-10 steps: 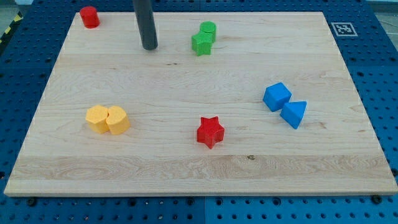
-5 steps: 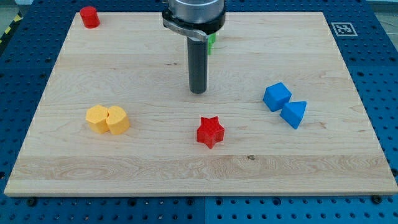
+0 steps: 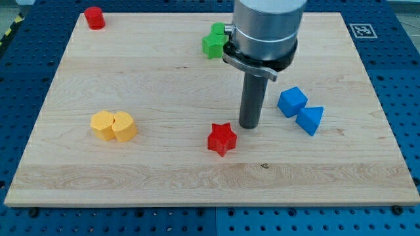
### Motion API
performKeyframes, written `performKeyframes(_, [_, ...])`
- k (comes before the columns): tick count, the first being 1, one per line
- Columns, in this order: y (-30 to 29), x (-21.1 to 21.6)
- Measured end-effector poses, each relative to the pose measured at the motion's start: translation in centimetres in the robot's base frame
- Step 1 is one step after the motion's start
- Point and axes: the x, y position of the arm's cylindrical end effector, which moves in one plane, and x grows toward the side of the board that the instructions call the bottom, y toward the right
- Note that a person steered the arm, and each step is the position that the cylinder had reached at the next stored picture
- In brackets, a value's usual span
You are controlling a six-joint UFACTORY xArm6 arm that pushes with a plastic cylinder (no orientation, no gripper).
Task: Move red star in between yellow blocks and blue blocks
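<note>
The red star (image 3: 222, 139) lies on the wooden board (image 3: 164, 78), below the middle. Two yellow blocks (image 3: 113, 125) sit touching each other at the view's left. A blue cube (image 3: 292, 101) and a blue triangular block (image 3: 310, 120) sit touching at the view's right. My tip (image 3: 249, 124) stands just up and to the right of the red star, with a small gap between them. It is left of the blue blocks.
A red cylinder (image 3: 94, 18) stands at the board's top left corner. Two green blocks (image 3: 212, 43) sit at the top middle, partly hidden by the arm. A marker tag (image 3: 361, 30) is at the board's top right corner.
My tip has moved from the board's top, left of the green blocks, down and to the right, to just beside the red star. No block has moved.
</note>
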Motion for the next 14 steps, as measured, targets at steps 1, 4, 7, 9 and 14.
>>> performKeyframes(1, [0.9,1.4])
performKeyframes(4, [0.8,6.5])
performKeyframes(7, [-2.2,4.5])
performKeyframes(9, [-2.5,3.4])
performKeyframes(14, [-4.6,5.0])
